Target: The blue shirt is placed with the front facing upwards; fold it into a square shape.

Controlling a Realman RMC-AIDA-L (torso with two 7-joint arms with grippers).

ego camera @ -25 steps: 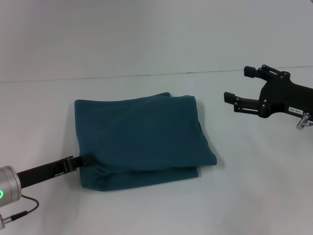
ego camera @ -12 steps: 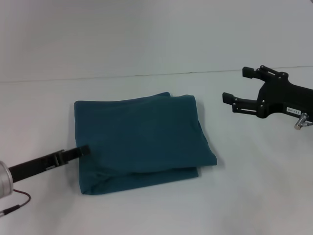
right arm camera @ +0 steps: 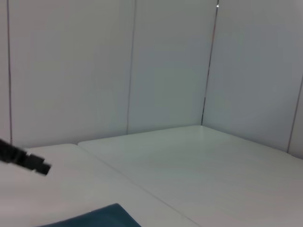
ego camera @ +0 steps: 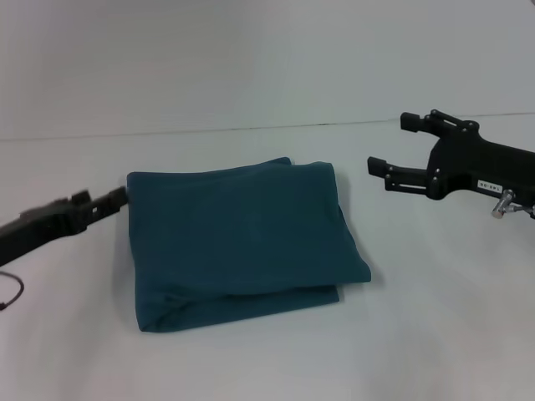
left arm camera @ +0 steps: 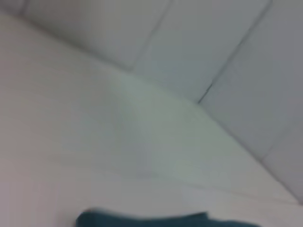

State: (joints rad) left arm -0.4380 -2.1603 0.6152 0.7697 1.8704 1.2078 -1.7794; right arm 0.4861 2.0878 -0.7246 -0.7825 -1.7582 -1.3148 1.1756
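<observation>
Teal-blue cloth, the blue shirt point(ego camera: 238, 242), lies folded into a compact, roughly square bundle on the white table point(ego camera: 435, 334). Its print and collar are hidden inside the folds. Several layers are stacked, and the lower layers stick out a little along the near edge and at the near right corner.

The left gripper point(ego camera: 99, 203) is rising above the table beside the far left corner of the bundle, its tips just beside the cloth edge. It is clear of the fabric, but whether its fingers are parted or closed cannot be told. It does not appear to be holding any cloth.

The right gripper point(ego camera: 399, 144) hangs above the table to the right of the bundle, apart from it, level with its far edge. Its two fingers are spread wide with nothing between them.

The folding looks essentially finished, so the risk lies in undoing it. If the left gripper comes back and snags on the corner, it could drag the top layer and pull the corner open. A sideways sweep by either arm across the bundle could slide the stacked layers apart. The uneven near edge is the weakest spot, since those loose lower layers could shift or flop out with a light nudge.
</observation>
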